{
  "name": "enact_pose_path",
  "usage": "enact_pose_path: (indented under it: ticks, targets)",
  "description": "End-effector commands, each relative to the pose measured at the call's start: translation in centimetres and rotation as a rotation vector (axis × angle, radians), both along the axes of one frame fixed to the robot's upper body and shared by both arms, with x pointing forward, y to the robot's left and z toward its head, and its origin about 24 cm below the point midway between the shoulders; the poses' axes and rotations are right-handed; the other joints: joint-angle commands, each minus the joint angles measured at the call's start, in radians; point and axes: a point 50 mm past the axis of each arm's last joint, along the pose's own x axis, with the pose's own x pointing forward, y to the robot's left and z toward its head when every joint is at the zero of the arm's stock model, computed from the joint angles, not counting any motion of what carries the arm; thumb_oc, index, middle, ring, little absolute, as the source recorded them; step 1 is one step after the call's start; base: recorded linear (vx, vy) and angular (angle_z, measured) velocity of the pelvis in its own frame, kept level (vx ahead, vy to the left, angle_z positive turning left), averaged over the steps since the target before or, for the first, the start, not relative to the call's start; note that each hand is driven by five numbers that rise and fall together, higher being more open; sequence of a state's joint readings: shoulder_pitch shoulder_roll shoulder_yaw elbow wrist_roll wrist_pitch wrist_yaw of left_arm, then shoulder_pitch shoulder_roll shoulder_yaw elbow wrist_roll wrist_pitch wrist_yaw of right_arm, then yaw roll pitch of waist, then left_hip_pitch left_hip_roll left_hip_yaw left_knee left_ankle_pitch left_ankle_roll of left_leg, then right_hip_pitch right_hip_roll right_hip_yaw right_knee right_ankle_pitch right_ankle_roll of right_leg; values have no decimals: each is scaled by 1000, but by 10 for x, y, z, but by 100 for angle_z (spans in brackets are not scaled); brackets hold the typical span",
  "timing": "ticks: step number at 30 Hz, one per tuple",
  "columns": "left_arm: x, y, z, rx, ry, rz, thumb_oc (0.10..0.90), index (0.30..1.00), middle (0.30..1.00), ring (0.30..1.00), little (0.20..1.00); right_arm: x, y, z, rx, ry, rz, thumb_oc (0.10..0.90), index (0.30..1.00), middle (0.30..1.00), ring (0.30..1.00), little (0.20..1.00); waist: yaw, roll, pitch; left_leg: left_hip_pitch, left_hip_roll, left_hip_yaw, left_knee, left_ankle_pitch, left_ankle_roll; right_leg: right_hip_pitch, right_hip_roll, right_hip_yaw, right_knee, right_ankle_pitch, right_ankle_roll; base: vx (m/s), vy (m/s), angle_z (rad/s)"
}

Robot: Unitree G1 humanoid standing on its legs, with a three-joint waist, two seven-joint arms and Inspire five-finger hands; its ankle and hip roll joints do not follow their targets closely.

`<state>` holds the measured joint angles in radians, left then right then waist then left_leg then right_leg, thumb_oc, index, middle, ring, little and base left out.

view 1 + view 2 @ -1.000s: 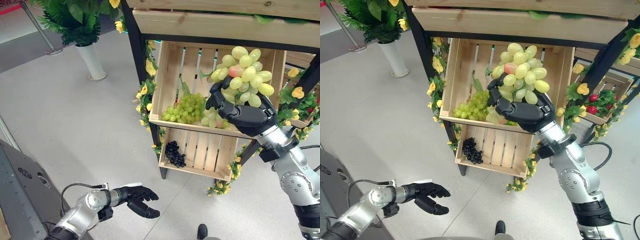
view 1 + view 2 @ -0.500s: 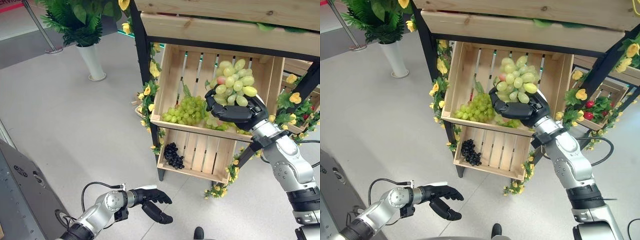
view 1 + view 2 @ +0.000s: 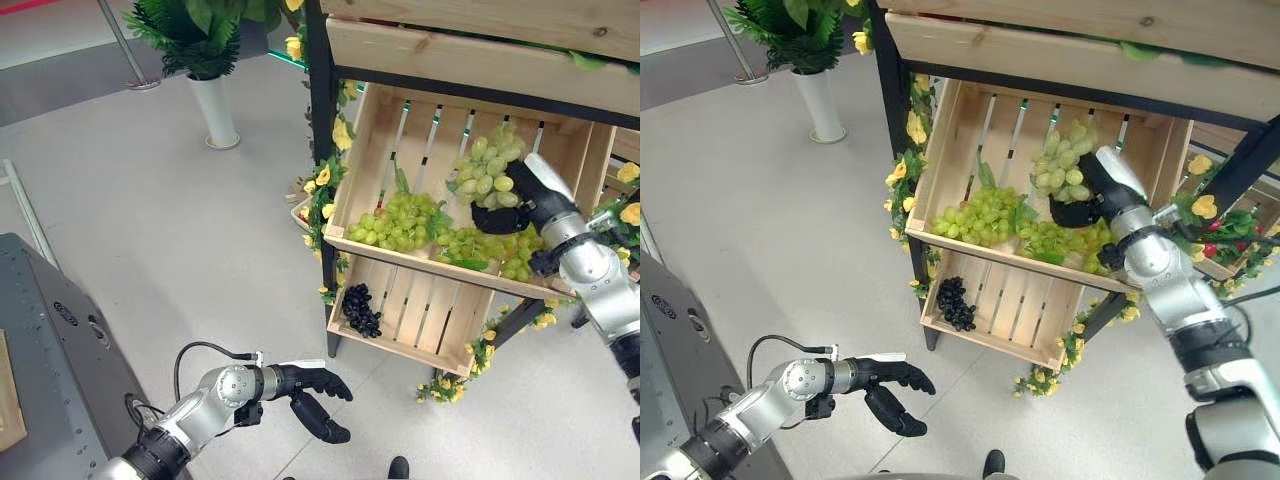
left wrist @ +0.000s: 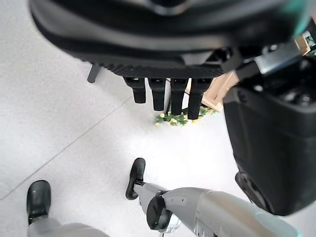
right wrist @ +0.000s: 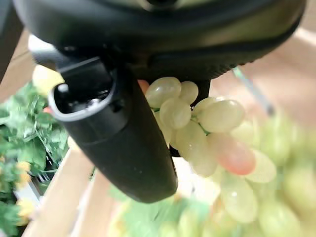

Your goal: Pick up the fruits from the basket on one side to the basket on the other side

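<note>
A bunch of green grapes (image 3: 486,173) with one pinkish berry hangs inside the upper wooden crate (image 3: 372,140), above the grapes that lie there. My right hand (image 3: 524,196) is shut on it from the right; in the right wrist view the bunch (image 5: 197,126) sits between the palm and the thumb (image 5: 126,148). More green grapes (image 3: 395,218) lie along the crate's front. Dark grapes (image 3: 359,310) rest in the lower crate (image 3: 420,310). My left hand (image 3: 305,388) hovers low over the floor, open, with its fingers (image 4: 165,94) straight and nothing in it.
The crates sit in a black-framed stand trimmed with yellow flowers (image 3: 330,185). A second crate with red fruit (image 3: 1212,248) stands to the right. A potted plant in a white vase (image 3: 216,110) is at the back left. A grey machine (image 3: 50,340) stands at the left edge.
My right hand has carried the grape bunch down and deeper into the upper crate. The camera has shifted. The left hand stays low and open.
</note>
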<state>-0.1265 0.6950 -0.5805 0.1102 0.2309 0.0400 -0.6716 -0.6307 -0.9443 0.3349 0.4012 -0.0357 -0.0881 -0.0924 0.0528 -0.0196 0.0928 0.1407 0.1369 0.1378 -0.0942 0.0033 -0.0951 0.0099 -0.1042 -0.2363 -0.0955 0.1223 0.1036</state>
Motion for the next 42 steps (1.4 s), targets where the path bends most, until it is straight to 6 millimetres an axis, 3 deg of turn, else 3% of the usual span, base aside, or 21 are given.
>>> enact_pose_path:
  ticks: [1, 7, 12, 13, 14, 26, 34, 42]
  targets:
    - [17, -23, 41, -84, -138, -163, 800, 900, 900, 900, 900, -2, -15, 90, -206, -371, -157, 400, 300, 300, 300, 300, 27, -34, -37, -31, -57, -33, 7, -28, 45, 104, -49, -4, 8, -83, 68, 0, 0, 0]
    - [17, -21, 47, -89, -142, -186, 800, 900, 900, 900, 900, 1, -41, 89, -276, -319, -345, 400, 300, 300, 300, 300, 32, -31, -33, -31, -57, -35, 7, -27, 44, 106, -50, -6, 8, -82, 72, -16, -2, 8]
    - [19, -20, 51, -90, -147, -204, 800, 900, 900, 900, 900, 4, -46, 82, -260, -250, -367, 400, 300, 300, 300, 300, 34, -31, -33, -33, -57, -35, 7, -26, 43, 105, -52, -8, 8, -82, 74, -11, -2, 1]
    - [19, -21, 52, -90, -148, -208, 800, 900, 900, 900, 900, 5, -50, 75, -222, -199, -383, 576, 564, 564, 564, 564, 34, -31, -32, -33, -56, -35, 7, -26, 43, 106, -53, -8, 8, -81, 74, 0, 0, 0]
    - [20, -21, 52, -89, -150, -210, 800, 900, 900, 900, 900, 6, -51, 71, -201, -185, -388, 800, 900, 900, 900, 900, 34, -31, -32, -33, -56, -35, 7, -26, 43, 106, -53, -8, 8, -82, 74, -34, -5, 0]
    - [28, -16, 60, -66, -169, -216, 800, 900, 900, 900, 900, 11, -54, 42, -91, 43, -374, 800, 900, 900, 900, 900, 25, -33, -31, -29, -56, -28, 7, -29, 41, 104, -55, -4, 8, -77, 76, -15, -1, 0]
    - [33, -12, 65, -48, -175, -216, 800, 900, 900, 900, 900, 16, -41, 26, -74, 319, -224, 800, 900, 900, 900, 900, 14, -41, -31, -25, -52, -18, 7, -30, 38, 103, -56, 2, 8, -75, 77, 0, 0, 0]
    - [33, -3, 67, -15, -177, -203, 800, 900, 900, 900, 900, 10, -28, 26, -407, 628, -104, 800, 900, 900, 900, 900, -2, -59, -31, -22, -47, -3, 7, -25, 32, 101, -53, 12, 8, -72, 77, -2, -7, -2]
